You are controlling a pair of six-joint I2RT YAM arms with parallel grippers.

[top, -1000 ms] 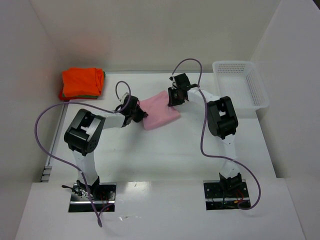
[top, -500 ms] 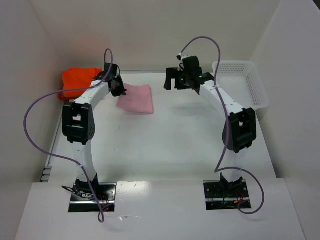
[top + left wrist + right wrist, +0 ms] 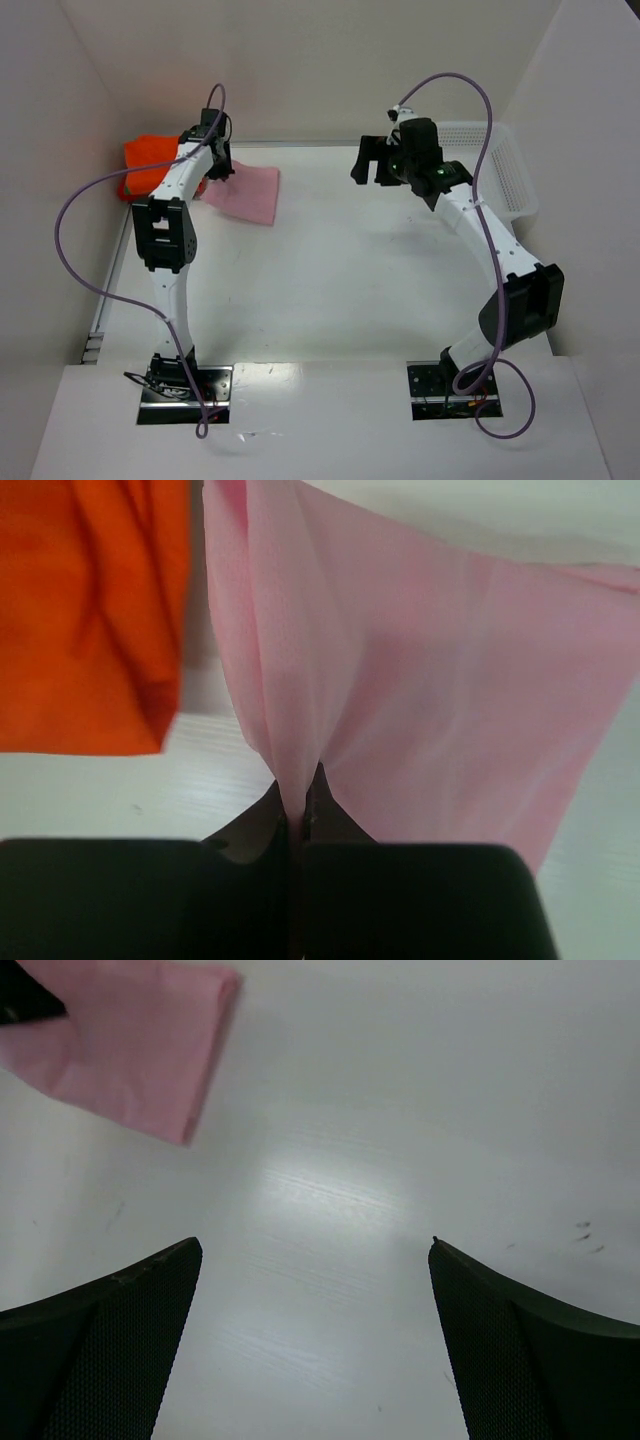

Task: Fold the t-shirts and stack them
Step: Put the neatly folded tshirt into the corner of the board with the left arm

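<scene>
We're pinching the pink shirt (image 3: pixel 420 660) in the left gripper (image 3: pixel 298 808), right gripper (image 3: pixel 315 1250) gaping empty; we're aiming to square it on the orange shirt (image 3: pixel 90 610) at 9 o'clock.

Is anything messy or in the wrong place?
Only the pink shirt: it sits slanted beside the orange pile, not on top of it, pinched at one edge by the left gripper. Nothing looks spilled or broken.

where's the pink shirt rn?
Top view: far left of the table, the pink t-shirt is pinched at its edge by the left gripper, just right of the orange t-shirt.
</scene>
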